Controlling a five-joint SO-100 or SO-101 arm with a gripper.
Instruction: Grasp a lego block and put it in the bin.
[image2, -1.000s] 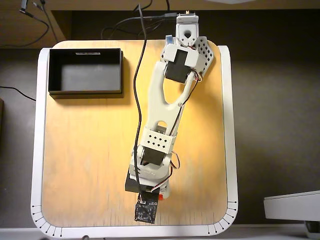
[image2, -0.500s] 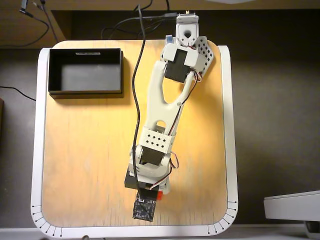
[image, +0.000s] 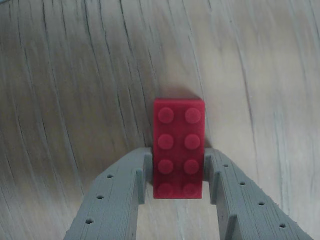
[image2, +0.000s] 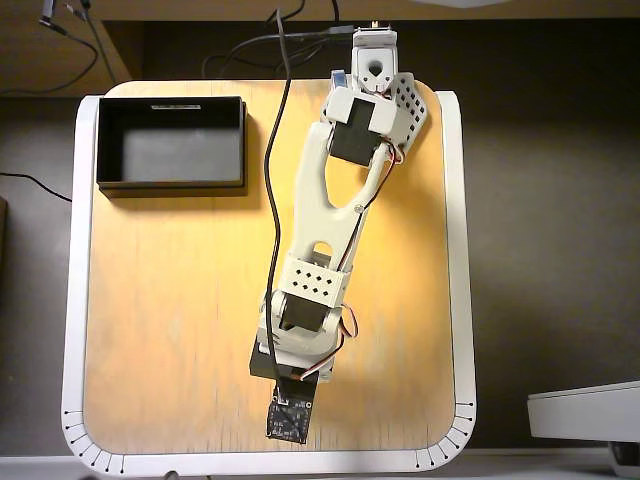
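Wrist view: the red lego block, 2 rows of studs up, lies on the wooden bench with its near half pinched between the grey fingers of the tool. Overhead, the black bin sits empty at the bench's far-left corner, well apart.

End effector astride lego block
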